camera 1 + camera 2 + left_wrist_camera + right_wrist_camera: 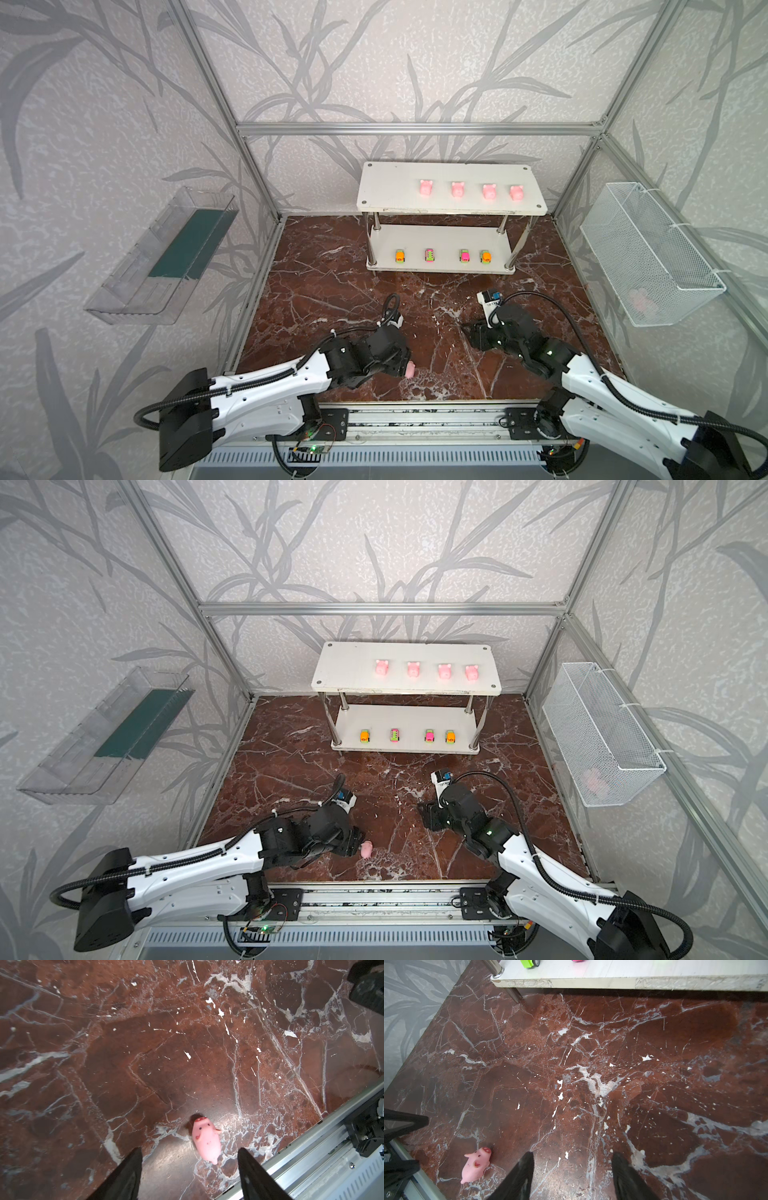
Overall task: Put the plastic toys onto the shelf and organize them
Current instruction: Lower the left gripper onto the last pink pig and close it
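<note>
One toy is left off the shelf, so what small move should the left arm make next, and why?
Probably lower the left gripper, nudging it sideways so the pink pig sits centred between its open jaws, ready to close. The pig lies on its side on the marble table, off-centre between the jaws and untouched, while four other pigs already line the top tier of the shelf.

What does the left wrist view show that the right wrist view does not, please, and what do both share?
Only the left wrist view: the open left gripper framing the pink pig, plus a slotted panel. Only the right wrist view: the shelf's lower tier, a green toy car on it, a chrome post, patterned wallpaper. Both: that pig lying on its side on the marble tabletop.
</note>
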